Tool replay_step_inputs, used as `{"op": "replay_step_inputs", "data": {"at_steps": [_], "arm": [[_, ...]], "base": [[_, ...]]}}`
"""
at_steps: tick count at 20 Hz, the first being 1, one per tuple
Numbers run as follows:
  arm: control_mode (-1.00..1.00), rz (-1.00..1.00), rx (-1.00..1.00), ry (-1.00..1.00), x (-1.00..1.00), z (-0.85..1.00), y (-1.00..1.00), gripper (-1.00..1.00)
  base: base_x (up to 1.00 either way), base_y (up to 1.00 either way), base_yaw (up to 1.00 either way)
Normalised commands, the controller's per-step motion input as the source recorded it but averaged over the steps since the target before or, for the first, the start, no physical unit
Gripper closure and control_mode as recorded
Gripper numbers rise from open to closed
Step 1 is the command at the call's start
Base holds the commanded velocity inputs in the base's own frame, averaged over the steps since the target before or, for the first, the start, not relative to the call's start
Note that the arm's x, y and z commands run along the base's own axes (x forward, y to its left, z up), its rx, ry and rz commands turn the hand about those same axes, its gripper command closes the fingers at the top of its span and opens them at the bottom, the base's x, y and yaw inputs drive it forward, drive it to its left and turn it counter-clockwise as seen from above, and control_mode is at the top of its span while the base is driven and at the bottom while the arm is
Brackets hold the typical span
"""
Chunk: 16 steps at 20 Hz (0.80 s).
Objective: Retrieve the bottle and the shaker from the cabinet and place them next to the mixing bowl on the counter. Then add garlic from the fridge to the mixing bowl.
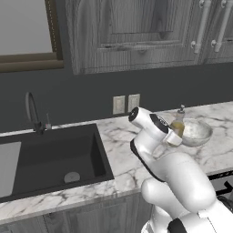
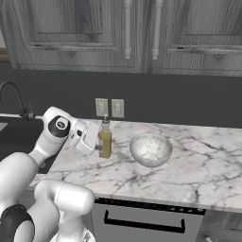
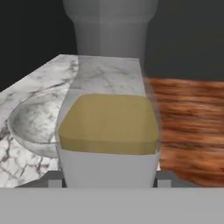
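Placement of the first item. You see the two-finger gripper [image 2: 98, 143] closed on the clear pump-top bottle of yellow-amber liquid [image 2: 105, 140], which it holds upright by the body, low over the white-and-grey marble counter [image 2: 198, 165]. In the right base view the bottle sits just to the left of the speckled grey mixing bowl [image 2: 151, 149], near it but apart; whether its base already touches the marble cannot be told. In the left base view the bottle [image 1: 178, 125] shows beside the bowl [image 1: 196, 132], partly behind the arm's wrist. The hand view looks straight into the bottle [image 3: 109, 127], with the bowl [image 3: 30, 122] curving off to one side behind it.

Step in hand, as you may judge it: setting the bottle down next to the bowl. The shaker and the garlic are yet to be fetched, so the task stands early.

What the next move calls for: lower the bottle until it bears squarely on the counter, then part the fingers without tipping it, since it is tall and narrow. Draw the hand back along its own line, away from the bowl. The grey wood-grain wall cabinets [image 2: 94, 33] above stand closed in both base views; you would need one opened to reach the shaker.
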Motion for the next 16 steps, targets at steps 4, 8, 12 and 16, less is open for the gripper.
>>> {"op": "replay_step_inputs", "data": {"at_steps": [4, 8, 12, 16], "arm": [[-1.00, 0.00, -0.01, 0.00, 0.16, -0.02, -0.12, 1.00], [-1.00, 0.00, 0.00, 0.00, 0.05, 0.00, -0.15, 1.00], [-1.00, 0.00, 0.00, 0.00, 0.05, 0.00, -0.13, 1.00], [-1.00, 0.00, 0.00, 0.00, 0.13, -0.10, -0.05, 1.00]], "base": [[0.00, 0.00, 0.00], [0.00, 0.00, 0.00], [0.00, 0.00, 0.00], [0.00, 0.00, 0.00]]}}
